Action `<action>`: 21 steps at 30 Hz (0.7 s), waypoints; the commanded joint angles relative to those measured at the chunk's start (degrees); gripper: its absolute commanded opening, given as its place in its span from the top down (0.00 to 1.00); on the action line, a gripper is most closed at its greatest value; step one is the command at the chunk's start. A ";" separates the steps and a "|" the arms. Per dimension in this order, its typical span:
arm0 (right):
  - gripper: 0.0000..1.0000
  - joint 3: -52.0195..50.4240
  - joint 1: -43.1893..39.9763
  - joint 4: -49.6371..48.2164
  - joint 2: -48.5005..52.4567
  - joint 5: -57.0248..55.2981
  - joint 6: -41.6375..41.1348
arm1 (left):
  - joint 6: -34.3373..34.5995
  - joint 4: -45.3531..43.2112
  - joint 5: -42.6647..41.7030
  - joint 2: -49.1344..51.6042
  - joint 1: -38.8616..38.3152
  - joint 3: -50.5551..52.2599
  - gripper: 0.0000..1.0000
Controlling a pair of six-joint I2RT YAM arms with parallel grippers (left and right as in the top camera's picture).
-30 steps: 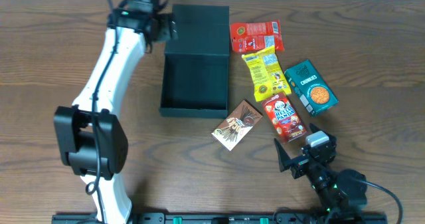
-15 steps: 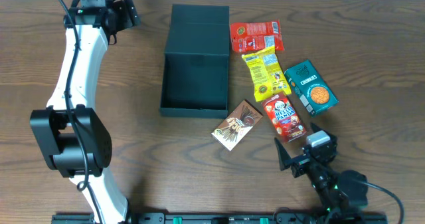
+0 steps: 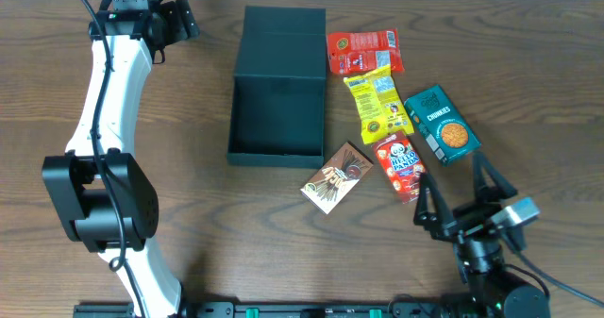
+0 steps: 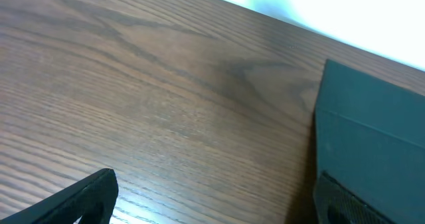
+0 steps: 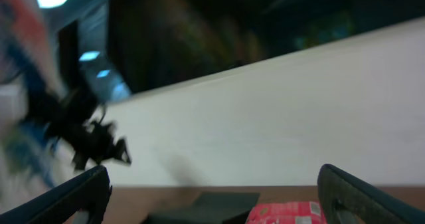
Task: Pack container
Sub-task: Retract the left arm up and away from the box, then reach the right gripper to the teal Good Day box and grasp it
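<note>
The dark teal-black container stands open at the table's middle, its lid laid flat behind it, and nothing shows inside. In the left wrist view its lid shows at the right edge. My left gripper is open and empty at the far left, left of the lid. My right gripper is open and empty over the table's right side, just right of the red snack pack. The right wrist view is blurred and shows the container and a red pack far off.
Snacks lie right of the container: a red pouch, a yellow pouch, a bright-teal Chunkies box and a brown chocolate pack by the container's front right corner. Bare wood lies left of the container.
My left gripper swung from the container's lid out to the far left, then held still. My right gripper rose and tilted up, its fingers now pointing toward the snacks.
</note>
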State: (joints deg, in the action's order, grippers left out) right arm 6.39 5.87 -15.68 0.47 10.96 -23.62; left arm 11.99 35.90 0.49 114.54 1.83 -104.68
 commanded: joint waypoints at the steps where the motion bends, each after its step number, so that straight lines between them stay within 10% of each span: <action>1: 0.01 -0.04 0.85 1.55 -0.07 -12.07 -5.42 | -0.39 0.24 -1.20 -1.09 0.02 -0.85 0.05; 21: 0.01 42.97 -15.23 24.41 54.40 -0.35 23.82 | -0.37 -0.46 0.11 -1.09 0.02 -0.85 0.05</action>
State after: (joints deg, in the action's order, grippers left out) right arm 41.93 -7.25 5.56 47.72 3.64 -7.22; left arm 11.97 35.53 -0.01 114.54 1.83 -104.68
